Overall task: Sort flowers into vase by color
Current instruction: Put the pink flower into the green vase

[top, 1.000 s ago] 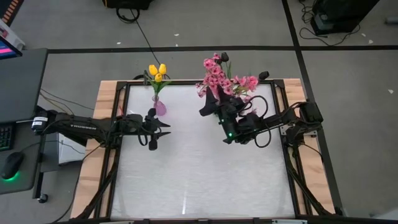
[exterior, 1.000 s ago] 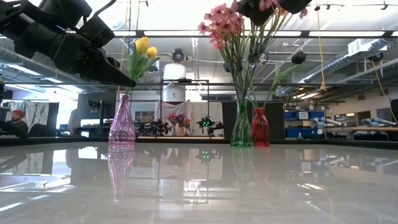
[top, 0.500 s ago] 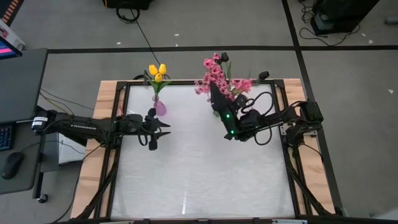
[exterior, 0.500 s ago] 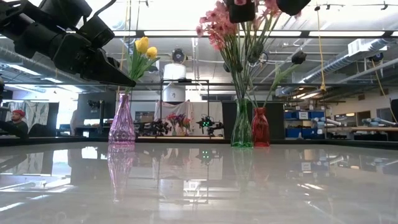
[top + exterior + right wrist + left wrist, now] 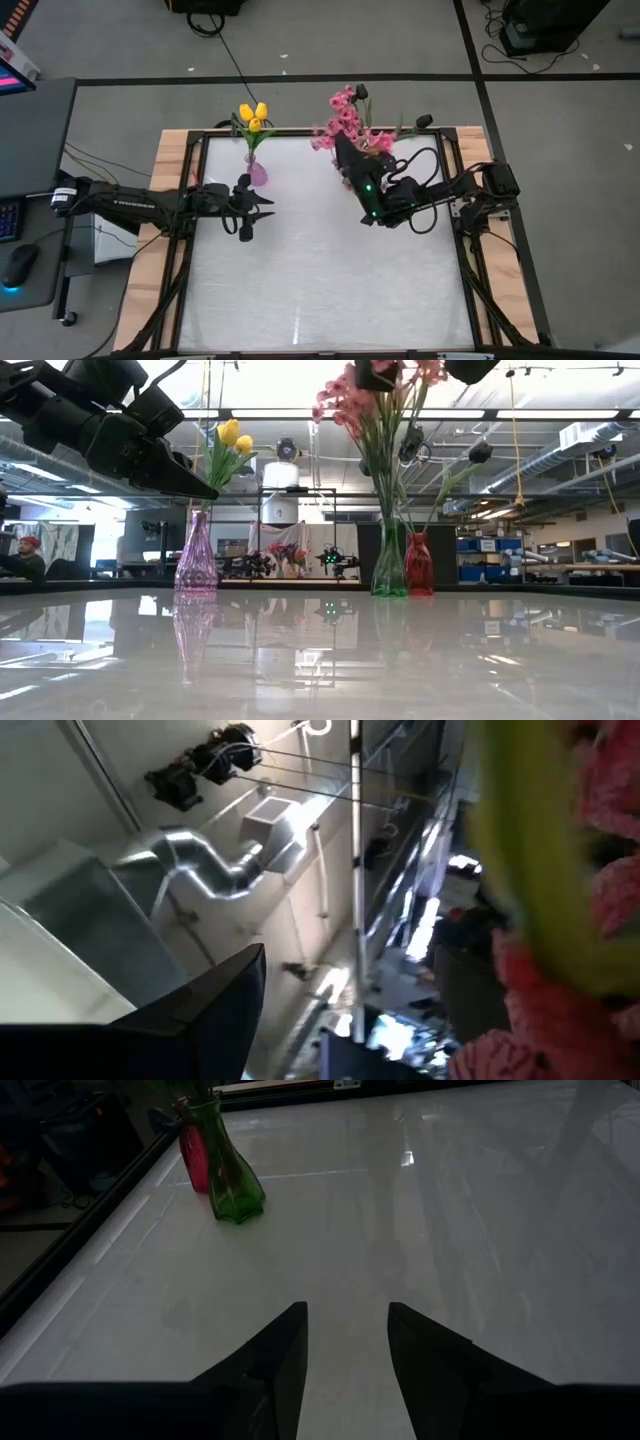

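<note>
A purple vase [image 5: 196, 555] at the far left holds yellow tulips [image 5: 253, 114]. Right of centre a green vase [image 5: 388, 565] holds sprays of pink blossoms [image 5: 345, 115], their stems standing in its neck. A red vase [image 5: 419, 565] beside it holds dark tulips [image 5: 482, 451]. My right gripper [image 5: 341, 147] is raised high among the pink blossoms and open; its wrist view shows one finger [image 5: 225, 995], with a blurred green stem [image 5: 530, 850] and blossoms [image 5: 600, 890] close by. My left gripper [image 5: 345, 1320] hovers open next to the purple vase, holding nothing. My right gripper stands among the heads of the pink blossoms, well above the green vase. The blossoms hide its far finger, and I cannot tell whether it touches them.
The dark table frame [image 5: 190, 200] runs along the table's edges. The near half of the white tabletop [image 5: 320, 290] is bare. In the low view a person [image 5: 25, 550] sits in the room beyond the table, at the picture's left.
My right gripper has rolled about its own pointing line while staying in place among the pink blossoms. The blossom heads have swung toward the table's left and bunched closer together; their stems stay in the green vase.
</note>
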Motion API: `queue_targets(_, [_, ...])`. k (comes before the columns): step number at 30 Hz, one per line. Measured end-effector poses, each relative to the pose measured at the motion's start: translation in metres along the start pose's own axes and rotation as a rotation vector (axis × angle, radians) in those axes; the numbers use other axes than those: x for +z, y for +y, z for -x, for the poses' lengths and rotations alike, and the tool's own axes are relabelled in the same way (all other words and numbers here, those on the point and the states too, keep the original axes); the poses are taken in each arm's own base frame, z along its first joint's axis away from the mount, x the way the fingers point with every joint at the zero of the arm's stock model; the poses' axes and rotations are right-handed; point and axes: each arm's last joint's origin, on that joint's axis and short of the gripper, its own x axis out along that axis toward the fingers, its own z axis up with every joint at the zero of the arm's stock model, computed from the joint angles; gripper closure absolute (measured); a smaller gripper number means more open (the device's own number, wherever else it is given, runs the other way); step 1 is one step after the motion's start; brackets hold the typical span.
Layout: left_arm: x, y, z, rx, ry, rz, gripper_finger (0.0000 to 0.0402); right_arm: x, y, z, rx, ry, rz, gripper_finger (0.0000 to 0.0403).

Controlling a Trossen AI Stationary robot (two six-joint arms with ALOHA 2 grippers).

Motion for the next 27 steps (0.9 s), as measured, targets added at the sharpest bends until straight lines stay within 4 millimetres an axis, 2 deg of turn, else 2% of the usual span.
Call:
queue_targets(8, [0.000,0.000,0.000,0.000,0.000,0.000,0.0255,0.003,-0.004,-0.008,0.049,0.016,-0.174,0.0105])
queue_targets(11, [0.000,0.000,0.000,0.000,0.000,0.000,0.0255,0.005,-0.005,-0.011,0.066,0.021,-0.189,0.0105])
queue_targets(19, [0.000,0.000,0.000,0.000,0.000,0.000,0.0255,0.005,-0.003,-0.011,0.070,0.017,0.001,0.0105])
queue_targets(23, [0.000,0.000,0.000,0.000,0.000,0.000,0.0255,0.011,0.007,-0.009,0.064,0.000,0.126,0.0100])
queue_targets(27, [0.000,0.000,0.000,0.000,0.000,0.000,0.0255,0.018,0.020,-0.005,-0.033,-0.026,0.272,0.0074])
